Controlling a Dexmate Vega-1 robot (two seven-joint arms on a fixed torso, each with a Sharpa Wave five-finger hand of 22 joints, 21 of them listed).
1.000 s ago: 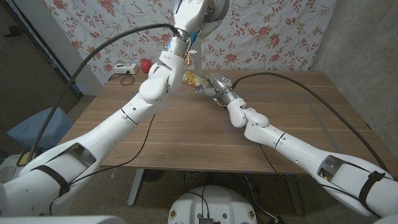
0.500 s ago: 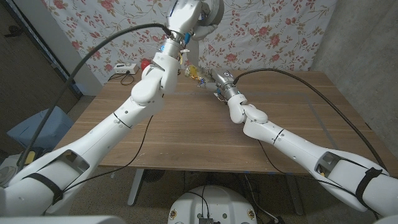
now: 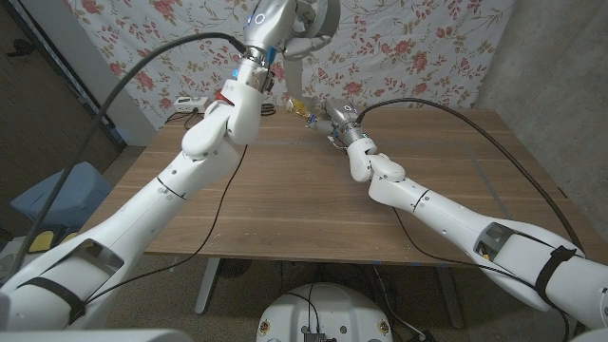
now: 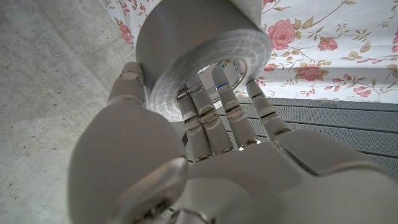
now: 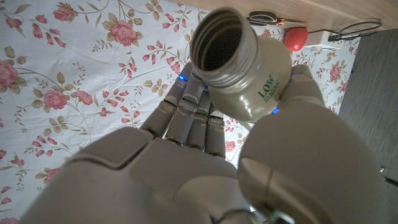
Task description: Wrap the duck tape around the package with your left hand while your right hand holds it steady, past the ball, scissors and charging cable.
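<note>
My left hand [image 4: 205, 155] is raised high above the far side of the counter [image 3: 304, 199], fingers through the core of the duck tape [image 4: 199, 56]. My right hand [image 5: 205, 155] grips the package [image 5: 245, 68], an open-mouthed jar, near the red ball [image 5: 296, 38] and scissors [image 5: 266, 18].

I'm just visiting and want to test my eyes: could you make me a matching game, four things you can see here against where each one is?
Things:
1. roll of tape
2. open-mouthed bottle
3. red ball
4. scissors

Places:
A. lying on the table beside the ball
B. held in the right robot hand
C. on the fingers of the left robot hand
D. on the wooden table, between scissors and cable

Pairs: 1-C, 2-B, 3-D, 4-A
</note>
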